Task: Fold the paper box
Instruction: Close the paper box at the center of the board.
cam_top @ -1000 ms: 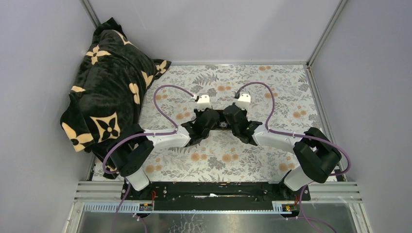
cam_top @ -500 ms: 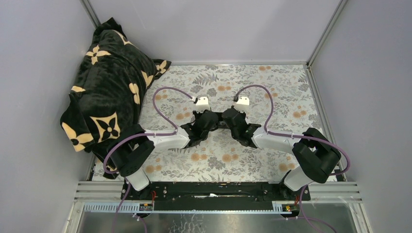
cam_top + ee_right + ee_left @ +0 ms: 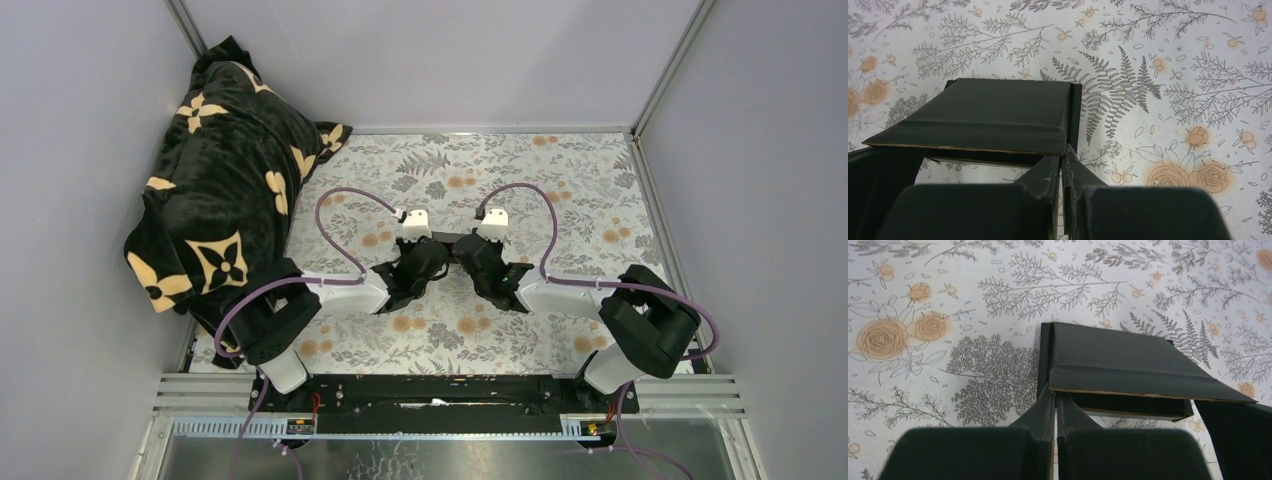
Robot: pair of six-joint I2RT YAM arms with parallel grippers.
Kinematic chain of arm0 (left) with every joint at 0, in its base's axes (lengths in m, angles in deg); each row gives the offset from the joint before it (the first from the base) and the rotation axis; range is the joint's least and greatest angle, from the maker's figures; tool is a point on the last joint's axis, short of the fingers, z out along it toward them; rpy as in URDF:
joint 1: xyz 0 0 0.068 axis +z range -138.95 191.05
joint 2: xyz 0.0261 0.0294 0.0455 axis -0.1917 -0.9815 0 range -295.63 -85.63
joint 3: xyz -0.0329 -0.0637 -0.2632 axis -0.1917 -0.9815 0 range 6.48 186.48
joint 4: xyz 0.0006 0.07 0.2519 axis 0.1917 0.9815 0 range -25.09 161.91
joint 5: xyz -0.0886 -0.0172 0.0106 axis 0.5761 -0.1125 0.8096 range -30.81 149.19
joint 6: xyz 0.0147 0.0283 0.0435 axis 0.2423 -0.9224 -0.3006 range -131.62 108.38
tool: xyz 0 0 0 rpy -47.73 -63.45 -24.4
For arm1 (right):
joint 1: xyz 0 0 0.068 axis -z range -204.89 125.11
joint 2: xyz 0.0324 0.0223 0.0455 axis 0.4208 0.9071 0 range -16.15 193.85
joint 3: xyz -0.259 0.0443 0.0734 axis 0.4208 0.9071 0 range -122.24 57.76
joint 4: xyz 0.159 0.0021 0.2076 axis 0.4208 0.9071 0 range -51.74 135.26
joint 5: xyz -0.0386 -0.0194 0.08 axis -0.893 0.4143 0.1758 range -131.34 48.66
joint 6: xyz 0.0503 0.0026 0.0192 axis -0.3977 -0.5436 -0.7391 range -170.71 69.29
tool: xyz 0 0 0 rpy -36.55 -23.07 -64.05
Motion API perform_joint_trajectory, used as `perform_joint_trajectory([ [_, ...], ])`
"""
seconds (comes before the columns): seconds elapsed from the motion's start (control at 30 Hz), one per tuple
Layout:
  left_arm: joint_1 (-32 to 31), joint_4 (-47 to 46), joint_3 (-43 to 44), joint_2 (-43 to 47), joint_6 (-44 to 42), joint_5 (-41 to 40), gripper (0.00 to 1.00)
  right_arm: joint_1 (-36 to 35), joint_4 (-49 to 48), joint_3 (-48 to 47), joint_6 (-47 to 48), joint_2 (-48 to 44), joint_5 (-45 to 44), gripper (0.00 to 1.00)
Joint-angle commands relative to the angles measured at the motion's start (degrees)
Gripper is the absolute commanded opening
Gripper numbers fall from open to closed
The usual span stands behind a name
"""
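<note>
Near the middle of the table [image 3: 600,200], the paper box [image 3: 1113,357] is held partly folded. One flap corner is pinched in the closed left tool [image 3: 1054,392], the other in the closed right tool [image 3: 1063,152]. Tucking the flap seems not yet done.

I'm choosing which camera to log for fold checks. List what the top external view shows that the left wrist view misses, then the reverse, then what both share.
Only top external: the black flowered blanket heaped at the far left, and the grey walls. Only left wrist: the paper box with its crease and pale cut edge, and the left claw shut on its near-left corner. Both: the floral cloth, the left claw and the paper box, though from above the box is barely visible.
</note>
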State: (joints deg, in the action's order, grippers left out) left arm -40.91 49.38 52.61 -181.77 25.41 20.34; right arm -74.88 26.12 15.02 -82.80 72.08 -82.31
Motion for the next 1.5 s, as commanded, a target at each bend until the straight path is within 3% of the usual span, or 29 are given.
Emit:
perform_joint_trajectory([
  [0.0, -2.8, -5.0, -2.1, 0.0, 2.3, 3.3, 0.0, -3.3, -3.1, -0.2, -2.7, 0.3, 2.8, 0.0],
  [0.77, -6.1, -6.3, -5.6, -1.6, 4.7, 1.6, 0.0, -6.4, -3.1, 3.8, -5.6, 1.4, 1.4, 0.0],
  [1.17, -6.1, -5.2, -5.9, -2.0, 4.7, 0.3, 0.0, -6.4, -2.6, 5.2, -4.4, -2.3, 4.4, 0.32],
  [1.47, -6.1, -4.5, -5.7, -2.0, 4.7, -0.2, 0.0, -6.2, -2.4, 5.1, -4.7, -1.7, 6.3, 0.45],
])
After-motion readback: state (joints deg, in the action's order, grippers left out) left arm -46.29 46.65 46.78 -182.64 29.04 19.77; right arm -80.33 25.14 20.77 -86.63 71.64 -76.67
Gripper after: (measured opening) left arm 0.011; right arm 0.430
